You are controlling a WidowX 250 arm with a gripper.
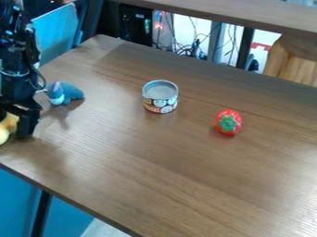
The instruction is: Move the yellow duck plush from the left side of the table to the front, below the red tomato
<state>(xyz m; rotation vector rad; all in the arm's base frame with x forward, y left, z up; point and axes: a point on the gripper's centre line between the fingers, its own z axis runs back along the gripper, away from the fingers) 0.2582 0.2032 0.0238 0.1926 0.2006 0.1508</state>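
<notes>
At the left edge hangs the black gripper (23, 121), low over the table's left side. A yellow object (7, 127), cut off by the view's edge, is right beside it; whether it is held cannot be made out. Just right of the arm, a small blue-grey toy (64, 93) with a light blue part lies on the table. A short round can (160, 96) with a silver top and a patterned label stands upright near the upper middle. To its right and slightly nearer is a red strawberry (228, 122), its green leafy top facing the camera.
The brown wooden table (155, 171) spans most of the view, its front edge running diagonally at lower left. A wooden shelf (248, 18) crosses the top. Behind the table are tangled cables (192, 48) and a black box (136, 25); a blue panel (55, 28) stands behind the arm.
</notes>
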